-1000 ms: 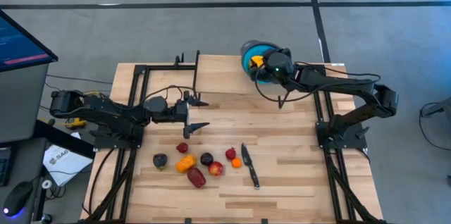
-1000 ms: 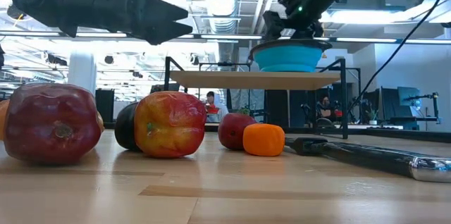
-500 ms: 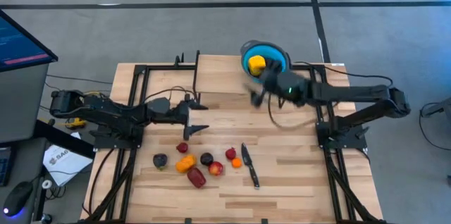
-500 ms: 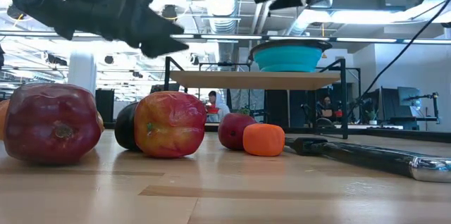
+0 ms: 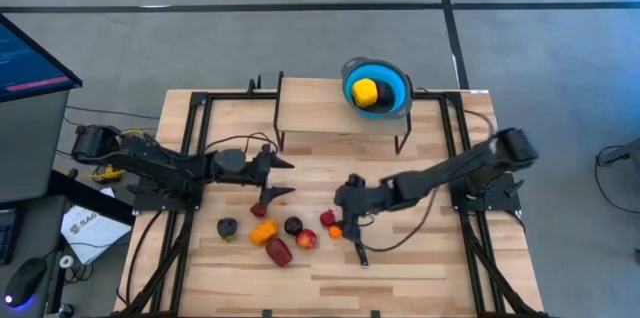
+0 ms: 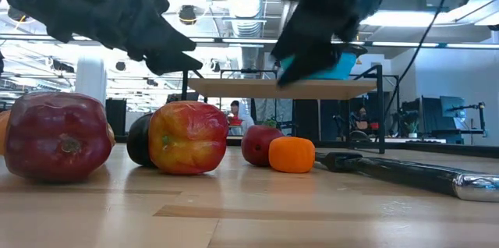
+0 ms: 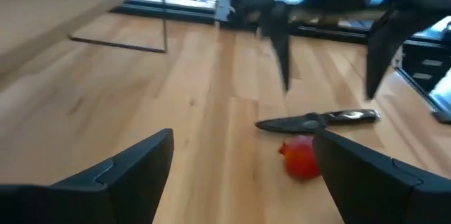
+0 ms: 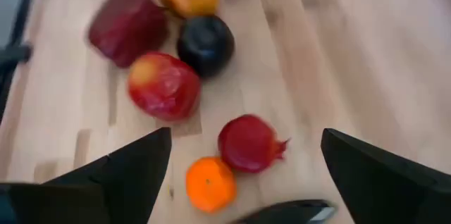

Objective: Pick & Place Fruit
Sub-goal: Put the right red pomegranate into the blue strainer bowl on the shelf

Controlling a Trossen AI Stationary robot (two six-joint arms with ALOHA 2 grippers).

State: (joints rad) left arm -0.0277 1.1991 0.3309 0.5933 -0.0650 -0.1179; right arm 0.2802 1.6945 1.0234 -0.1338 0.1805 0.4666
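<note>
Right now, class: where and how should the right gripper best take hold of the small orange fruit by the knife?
Probably across its round middle, coming straight down. The small orange fruit is a compact ball, with the red fruit and the knife close by, so the right gripper, open above, has more room from overhead.

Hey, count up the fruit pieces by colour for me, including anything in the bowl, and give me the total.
Yellow fruit, in the blue bowl: 1
Orange fruit: 2
Red fruit: 4
Dark purple fruit: 3
Total: 10
</note>
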